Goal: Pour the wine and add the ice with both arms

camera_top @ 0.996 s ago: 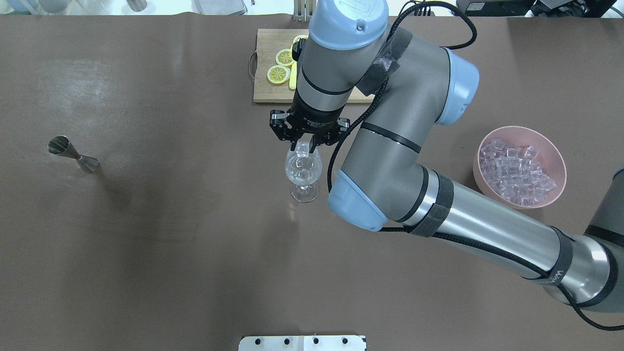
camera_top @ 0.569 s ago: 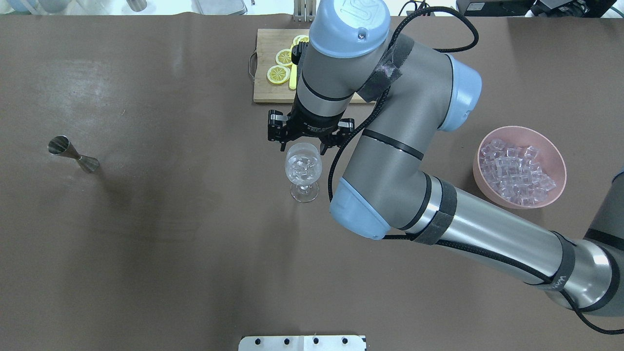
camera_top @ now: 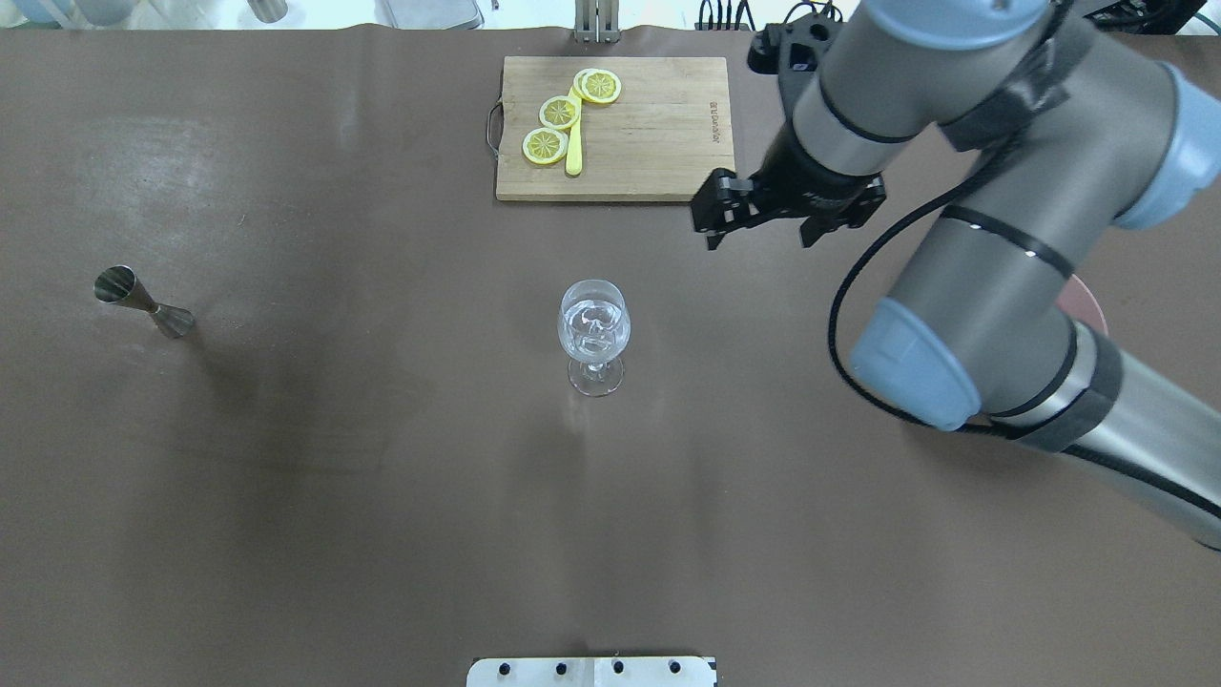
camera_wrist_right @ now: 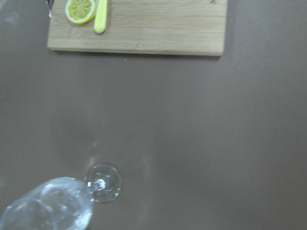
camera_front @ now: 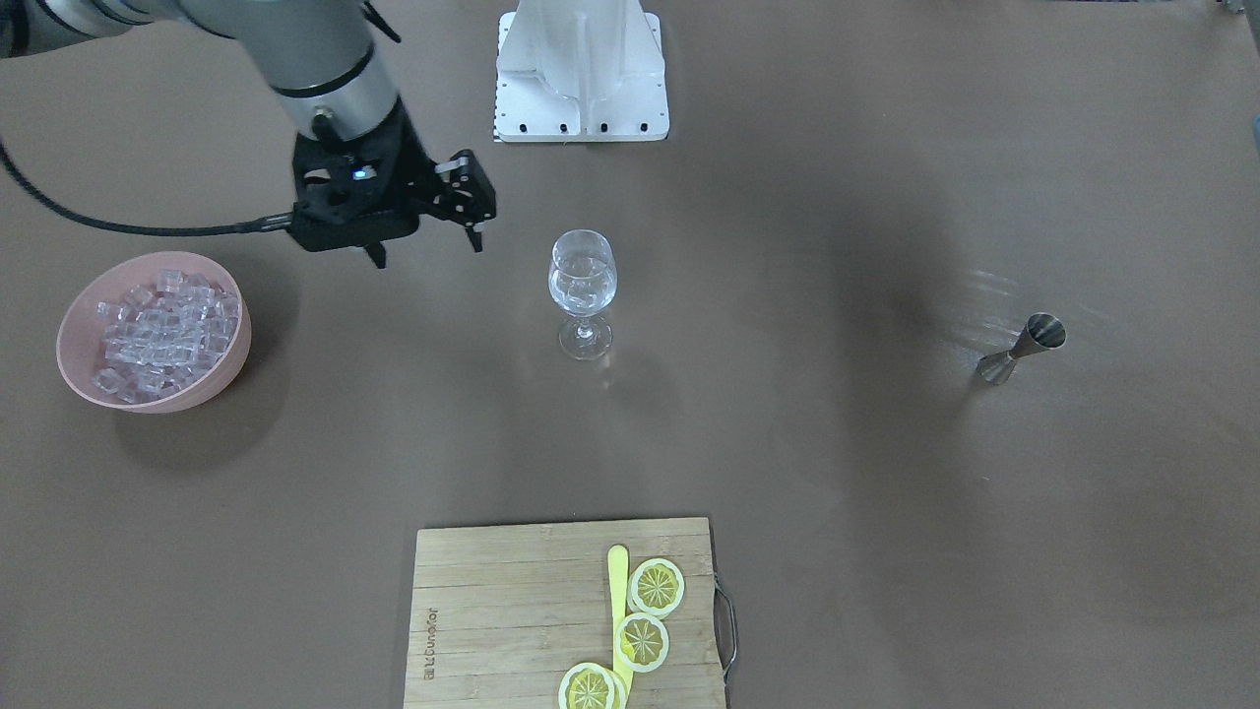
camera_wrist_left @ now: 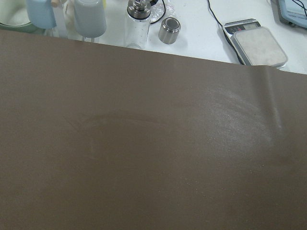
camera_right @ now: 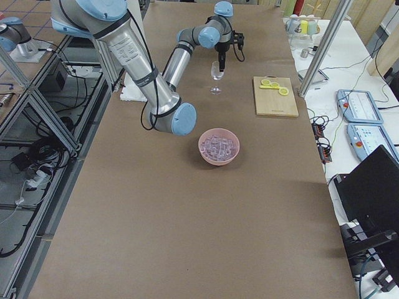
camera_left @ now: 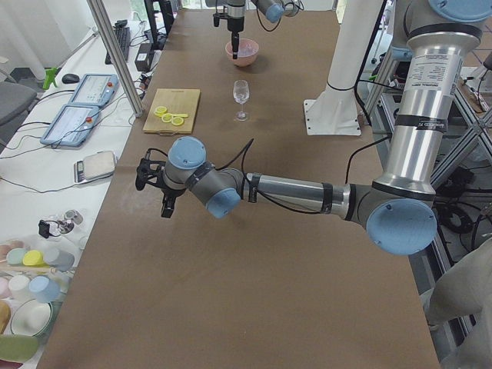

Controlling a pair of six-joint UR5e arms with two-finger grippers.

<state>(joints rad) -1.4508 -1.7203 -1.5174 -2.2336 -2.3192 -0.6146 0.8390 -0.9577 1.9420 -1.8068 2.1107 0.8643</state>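
Now: right fingers [camera_top: 709,229] spread wide, gripping nothing, touching nothing. A second ago they were hanging right over wine glass [camera_top: 592,329] with cube between them; now swinging out to glass's 2 o'clock in overhead view, heading toward pink bowl [camera_front: 231,364]. Ice [camera_top: 593,322] sitting in glass, main heap lying in bowl. Meaning: cube delivered, another fetch probably starting. Left fingers [camera_left: 166,207] hovering over bare worktop [camera_top: 286,477]; spread wide.
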